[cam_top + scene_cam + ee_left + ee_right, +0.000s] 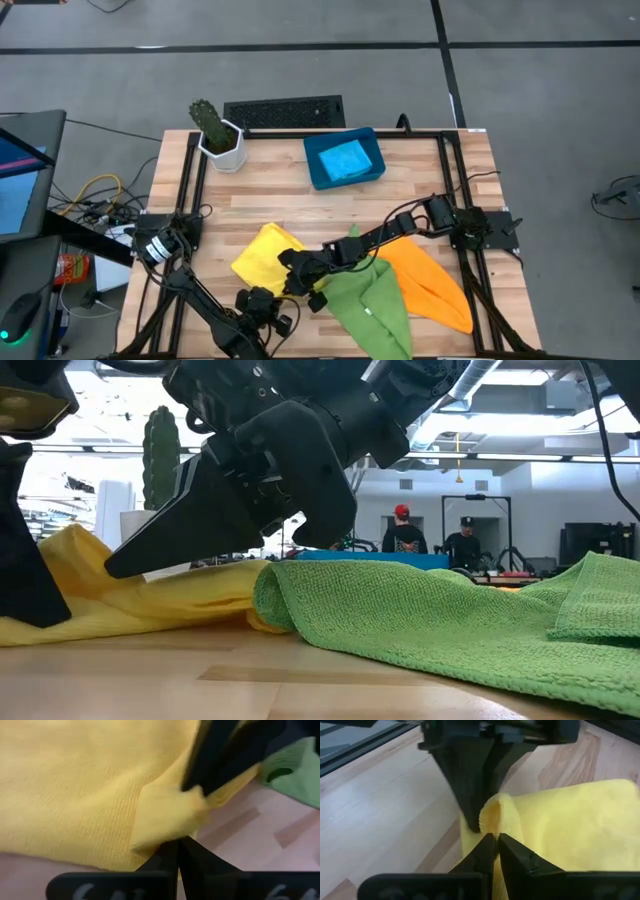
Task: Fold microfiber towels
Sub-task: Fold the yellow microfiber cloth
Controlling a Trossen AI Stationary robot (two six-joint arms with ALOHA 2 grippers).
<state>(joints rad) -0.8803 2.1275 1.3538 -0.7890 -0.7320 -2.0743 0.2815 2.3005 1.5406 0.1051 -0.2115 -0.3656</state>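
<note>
A yellow towel (262, 252) lies mostly flat on the wooden table near the front left, and both grippers meet at its near right corner. My left gripper (179, 845) reaches in from the near left and is shut on that corner. My right gripper (493, 840) reaches in from the right and is shut on the same bunch of cloth, tip to tip with the left. A green towel (372, 300) lies spread just right of them, with an orange towel (430, 285) beyond it. A light blue towel (346, 158) sits folded in a dark-blue tray (318, 178). My left gripper pinches a folded-over flap at the yellow towel's corner (165, 827) between its two fingers, slanting down from the near left. More than one layer is caught. The rest of the towel lies slack on the table. My right gripper pinches a raised fold at the yellow towel's edge (501, 812) between its two fingers, slanting down from the table's right. The fold stands up as a small loop beside the left gripper's fingers (470, 805). The towel behind it rests on the table.
A potted cactus (215, 130) stands at the far left corner. A black frame (300, 135) runs round the table's edges. The green towel's edge (290, 595) lies close to both grippers. People stand in the room far behind the table (430, 535).
</note>
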